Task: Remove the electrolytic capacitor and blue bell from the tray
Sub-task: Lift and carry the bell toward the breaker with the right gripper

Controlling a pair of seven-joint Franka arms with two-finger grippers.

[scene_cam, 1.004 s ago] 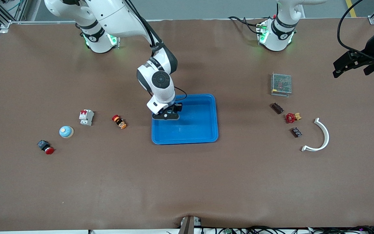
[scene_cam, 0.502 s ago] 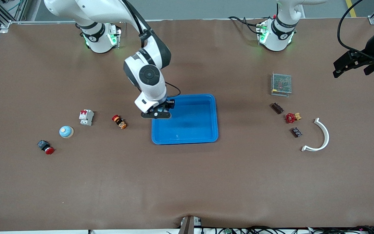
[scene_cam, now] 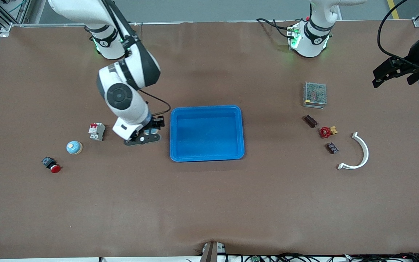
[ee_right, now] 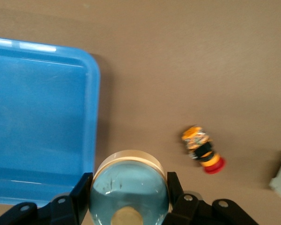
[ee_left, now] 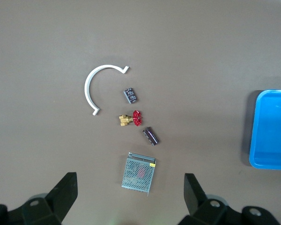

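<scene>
My right gripper (scene_cam: 142, 138) hangs over the bare table beside the blue tray (scene_cam: 207, 157), toward the right arm's end. It is shut on a bell (ee_right: 126, 185), a pale blue dome on a beige base, held between the black fingers (ee_right: 82, 187). A second blue bell (scene_cam: 74, 147) rests on the table farther toward that end. The capacitor (scene_cam: 310, 121), a small dark cylinder, lies near the left arm's end and also shows as the capacitor (ee_left: 151, 136) in the left wrist view. My left gripper (scene_cam: 391, 72) waits open, high over that end, with nothing between its fingers.
By the capacitor lie a metal mesh box (scene_cam: 315, 94), a red valve (scene_cam: 326, 131), a small dark part (scene_cam: 332, 147) and a white curved piece (scene_cam: 358, 153). A white breaker (scene_cam: 96, 131) and red push button (scene_cam: 51, 165) lie near the bell. An orange-red button (ee_right: 202, 150) lies below my right gripper.
The right arm has swung from over the tray toward its own end, carrying the bell, and now covers the orange-red button in the front view. The left arm has not moved.
</scene>
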